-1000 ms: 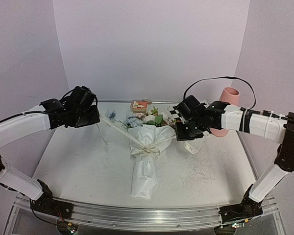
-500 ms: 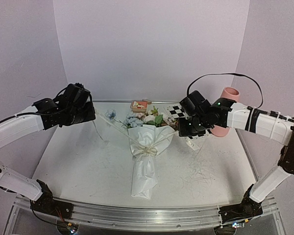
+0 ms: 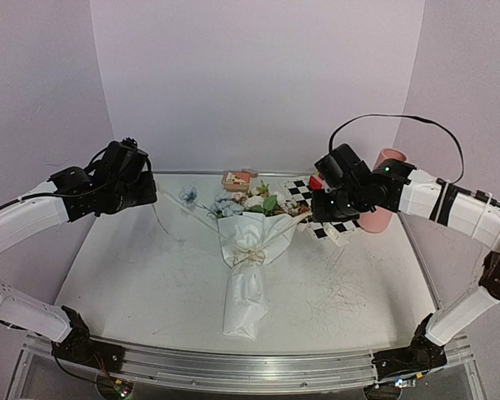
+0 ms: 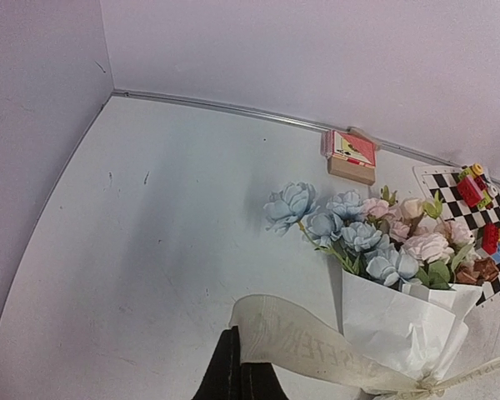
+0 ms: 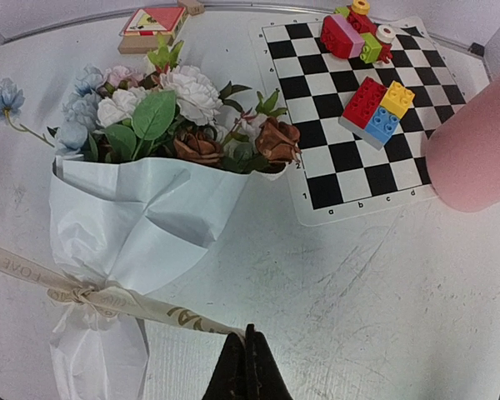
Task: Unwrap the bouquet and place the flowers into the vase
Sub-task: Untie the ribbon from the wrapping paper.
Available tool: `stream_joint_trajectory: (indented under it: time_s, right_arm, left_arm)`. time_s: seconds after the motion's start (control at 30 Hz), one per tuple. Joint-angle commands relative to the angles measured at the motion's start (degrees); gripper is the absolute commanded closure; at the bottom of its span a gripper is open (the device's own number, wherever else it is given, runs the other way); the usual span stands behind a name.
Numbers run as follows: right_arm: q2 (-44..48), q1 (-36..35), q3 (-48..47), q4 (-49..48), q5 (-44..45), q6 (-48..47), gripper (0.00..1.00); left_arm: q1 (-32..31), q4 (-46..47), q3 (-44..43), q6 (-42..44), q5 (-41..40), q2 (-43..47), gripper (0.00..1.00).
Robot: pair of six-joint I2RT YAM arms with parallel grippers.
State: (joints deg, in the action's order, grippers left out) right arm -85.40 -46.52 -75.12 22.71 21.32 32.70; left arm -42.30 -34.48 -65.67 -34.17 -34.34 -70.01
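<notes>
While the left gripper (image 4: 236, 367) and right gripper (image 5: 247, 350) each pinch one end of the ribbon (image 4: 317, 354), the bouquet (image 3: 243, 292) lies midway between them, stems nearward, blooms far, knot (image 3: 250, 257) about equidistant; vase (image 3: 382, 196) nearer the right gripper.

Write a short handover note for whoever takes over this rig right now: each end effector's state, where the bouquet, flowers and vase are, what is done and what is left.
Left end effector: shut on one end of the ribbon.
Right end effector: shut on the other end.
Bouquet: lying in the middle between the arms, paper on, ribbon tied round it; flowers inside the wrap.
Vase: upright at the far right, nothing sticking out of it.
Done: both ribbon ends gripped.
Left: pull the ribbon loose, open the paper, put the flowers into the vase.
</notes>
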Motion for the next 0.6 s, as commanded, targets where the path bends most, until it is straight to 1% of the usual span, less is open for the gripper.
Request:
stream_joint_trajectory:
  time_s: [0.0, 0.4, 0.57]
  right_arm:
    - [2.34, 0.21, -2.94, 2.51, 3.16, -0.92, 1.0]
    - [5.09, 0.27, -4.5, 3.22, 9.52, -5.06, 1.0]
    - [6.12, 0.23, -5.16, 3.19, 10.75, -6.6, 1.0]
  left_arm:
    - [0.44, -0.36, -2.89, 2.54, -2.97, 2.48, 1.0]
    - [0.38, -1.0, -4.73, 6.37, -5.09, 4.26, 1.0]
    - [0.43, -1.27, -5.59, 7.2, -5.67, 5.74, 1.0]
